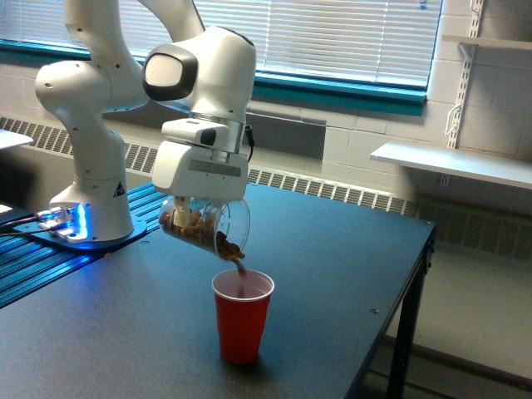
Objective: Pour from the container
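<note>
1. The red cup (242,314) stands upright on the dark table (332,274), near the table's front edge, and serves here as the landmark.
2. The container (205,227), a clear plastic cup, hangs in the air just above the red cup and toward the exterior view's left of it, not touching it.
3. The container is tipped far over on its side, with its mouth facing down toward the exterior view's right, so its lower lip sits right over the red cup's rim.
4. Brown bits (190,225) lie along the container's lower wall, and a thin stream of them (239,264) falls from the lip into the red cup's white inside.
5. The gripper (195,204) is above the red cup and to the exterior view's left of it, clamped onto the container from above; the fingers are mostly hidden by the white hand housing and the cup wall, but the container hangs from them with nothing else holding it.
6. The white arm (199,75) rises above and to the exterior view's left of the red cup, bending back to its base (91,212).
7. The base stands well to the exterior view's left of the red cup, on a mount with a blue light (81,220) glowing beside it.
8. Behind the red cup, beyond the table's far edge, a wall with window blinds (349,37) and a teal sill (332,91) runs across the view.
9. A white shelf (453,164) is fixed to the wall, well to the exterior view's right of the red cup and higher.
</note>
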`<action>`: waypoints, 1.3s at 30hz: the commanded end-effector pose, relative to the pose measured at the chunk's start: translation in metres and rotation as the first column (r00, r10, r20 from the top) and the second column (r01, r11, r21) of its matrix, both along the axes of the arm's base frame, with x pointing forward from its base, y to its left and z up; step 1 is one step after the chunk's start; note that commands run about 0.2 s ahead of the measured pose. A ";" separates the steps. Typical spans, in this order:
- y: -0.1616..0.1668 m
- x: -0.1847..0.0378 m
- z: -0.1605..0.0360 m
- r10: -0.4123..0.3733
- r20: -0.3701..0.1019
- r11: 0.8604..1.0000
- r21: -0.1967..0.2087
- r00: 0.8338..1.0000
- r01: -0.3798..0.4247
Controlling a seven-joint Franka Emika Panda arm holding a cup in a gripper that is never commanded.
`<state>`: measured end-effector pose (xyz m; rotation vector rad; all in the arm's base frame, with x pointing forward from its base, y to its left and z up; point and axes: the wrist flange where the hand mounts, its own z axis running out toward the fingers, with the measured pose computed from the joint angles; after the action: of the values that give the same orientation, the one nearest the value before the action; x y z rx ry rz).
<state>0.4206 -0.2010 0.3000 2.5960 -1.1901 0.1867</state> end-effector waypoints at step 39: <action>0.003 0.022 -0.003 0.042 -0.159 0.998 -0.037 0.986 -0.049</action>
<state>0.4382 -0.1984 0.2944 2.5438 -1.1070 0.0270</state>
